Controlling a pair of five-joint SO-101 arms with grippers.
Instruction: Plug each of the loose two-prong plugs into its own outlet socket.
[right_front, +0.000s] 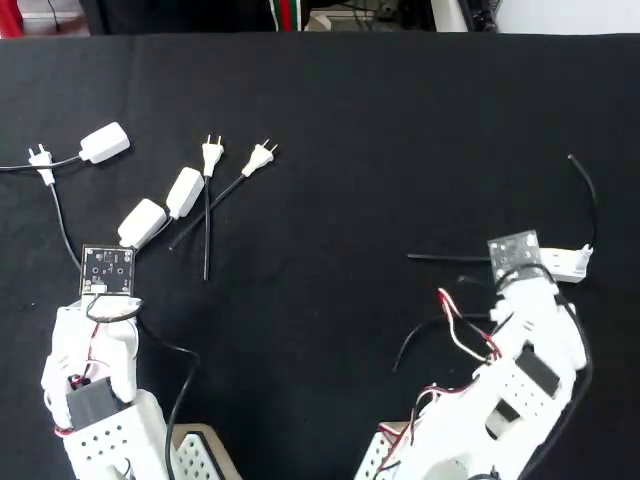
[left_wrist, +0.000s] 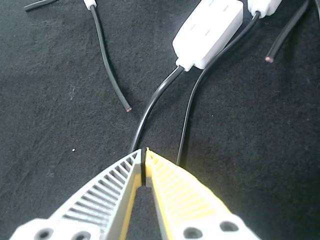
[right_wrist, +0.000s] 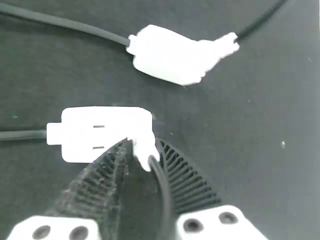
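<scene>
My left gripper (left_wrist: 145, 152) is shut just above the black table, with two black cables (left_wrist: 155, 102) running under its tips from two white outlet sockets (left_wrist: 210, 30). Three sockets (right_front: 142, 222) (right_front: 184, 192) (right_front: 104, 143) lie beyond the left arm. Loose two-prong plugs (right_front: 212, 155) (right_front: 260, 157) (right_front: 40, 160) lie near them. My right gripper (right_wrist: 142, 145) is shut on a white plug (right_wrist: 145, 150), its cable between the fingers. That plug touches the end of a white socket (right_wrist: 95, 135) whose two slots face up. Beyond lies another socket (right_wrist: 167, 55) with a plug (right_wrist: 220, 45) at its end.
Short black cable ends (right_front: 205, 230) trail from the loose plugs toward the table's front. More black cables (right_front: 445, 258) (right_front: 588, 190) lie around the right arm (right_front: 520, 370). The back edge of the table (right_front: 320, 34) borders clutter behind.
</scene>
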